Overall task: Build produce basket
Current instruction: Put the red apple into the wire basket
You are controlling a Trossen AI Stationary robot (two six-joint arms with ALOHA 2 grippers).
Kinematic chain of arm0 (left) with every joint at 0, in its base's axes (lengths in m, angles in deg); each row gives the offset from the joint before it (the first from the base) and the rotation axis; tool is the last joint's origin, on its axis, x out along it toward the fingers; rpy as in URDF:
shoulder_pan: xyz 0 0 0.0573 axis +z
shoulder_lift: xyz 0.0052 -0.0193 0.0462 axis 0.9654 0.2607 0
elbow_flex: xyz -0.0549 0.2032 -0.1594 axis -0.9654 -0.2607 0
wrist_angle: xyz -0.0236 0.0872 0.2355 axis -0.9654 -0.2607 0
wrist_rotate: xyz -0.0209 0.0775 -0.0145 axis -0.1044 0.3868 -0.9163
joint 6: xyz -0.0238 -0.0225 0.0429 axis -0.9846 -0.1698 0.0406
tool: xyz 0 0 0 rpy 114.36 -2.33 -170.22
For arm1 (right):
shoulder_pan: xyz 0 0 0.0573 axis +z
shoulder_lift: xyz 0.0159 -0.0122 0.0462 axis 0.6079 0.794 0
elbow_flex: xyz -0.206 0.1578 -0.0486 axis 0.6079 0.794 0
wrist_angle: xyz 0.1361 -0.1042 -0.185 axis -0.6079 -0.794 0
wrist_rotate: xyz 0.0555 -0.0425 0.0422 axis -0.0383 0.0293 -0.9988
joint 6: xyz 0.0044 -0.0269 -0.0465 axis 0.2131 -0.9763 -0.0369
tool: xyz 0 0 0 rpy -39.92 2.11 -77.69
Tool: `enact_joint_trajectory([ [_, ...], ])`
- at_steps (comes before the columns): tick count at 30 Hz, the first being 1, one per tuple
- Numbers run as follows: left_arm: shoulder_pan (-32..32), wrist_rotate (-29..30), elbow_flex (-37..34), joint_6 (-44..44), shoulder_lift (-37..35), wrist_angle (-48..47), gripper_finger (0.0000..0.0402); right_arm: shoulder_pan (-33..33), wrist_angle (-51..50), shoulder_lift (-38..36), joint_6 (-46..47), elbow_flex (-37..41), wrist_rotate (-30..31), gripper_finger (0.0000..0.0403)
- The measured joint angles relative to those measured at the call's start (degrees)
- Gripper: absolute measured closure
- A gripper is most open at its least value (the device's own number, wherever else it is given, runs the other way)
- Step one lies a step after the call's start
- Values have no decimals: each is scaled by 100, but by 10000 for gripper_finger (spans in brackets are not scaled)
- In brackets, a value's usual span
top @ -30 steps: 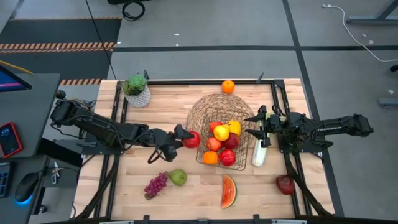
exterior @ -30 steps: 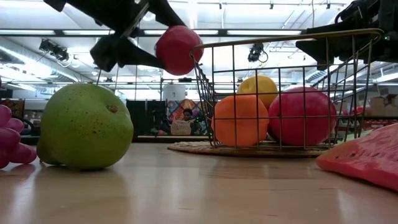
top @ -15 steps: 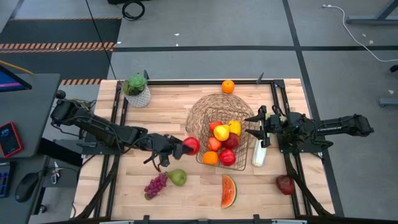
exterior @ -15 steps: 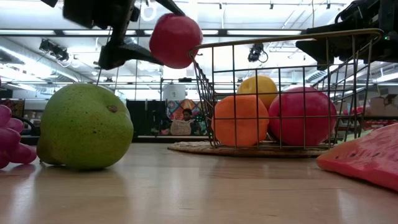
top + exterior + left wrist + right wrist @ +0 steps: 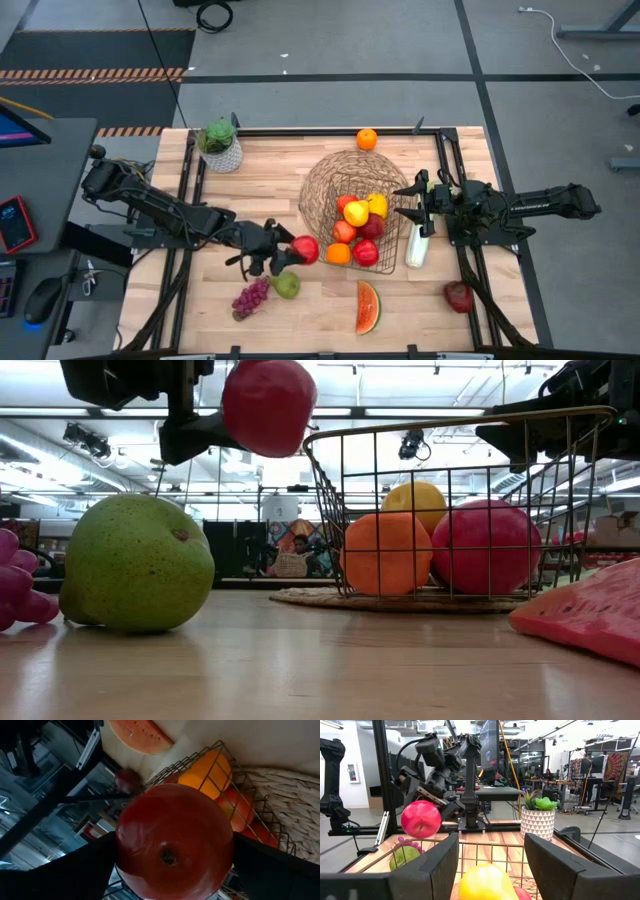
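We have the basket (image 5: 358, 215) partly filled with apples, an orange and yellow pieces. Our left gripper (image 5: 290, 252) is clamped wide on a red apple (image 5: 305, 249), lifted just outside the rim at 9 o'clock. Our right gripper (image 5: 420, 208), part open, hovers above the rim at 3 o'clock. Still out: pear (image 5: 286, 285), grapes (image 5: 250, 297), watermelon (image 5: 367, 307), celery (image 5: 417, 245), an orange (image 5: 367, 139), another apple (image 5: 459, 296)

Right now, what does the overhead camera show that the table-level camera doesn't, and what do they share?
Only the high view shows the lone orange, the potted plant, the celery beside the basket, and the apple near the right arm. Only the low view shows the room behind. Both show the left gripper holding a red apple outside the basket, plus the pear, grapes and watermelon slice.
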Motion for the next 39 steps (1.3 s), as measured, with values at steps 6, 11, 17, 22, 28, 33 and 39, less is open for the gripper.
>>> enact_joint_trajectory([
  [6, 86, -4, 0, -1046, 0, 9, 35, -1, -1, 0, 0, 2, 0, 172],
  [11, 203, 6, 0, -2966, 0, 68, 35, -1, -2, 0, 0, 2, 0, 172],
  [17, 214, 208, -7, -4385, -84, 660, 35, 0, -2, -2, 0, 0, 0, 172],
  [22, 329, 81, -7, -6081, -227, 1707, 35, -1, 0, -2, 0, 2, 0, 172],
  [28, 748, -947, -7, -8475, -223, 2033, 35, -2, 0, -2, 0, 0, 0, 172],
  [33, 1123, -1663, -7, -10368, -206, 2036, 35, -2, -1, -2, 0, 1, 0, 172],
  [39, 1589, -1649, -2, -13546, -121, 1931, 35, 0, -2, -2, 0, 1, 0, 172],
])
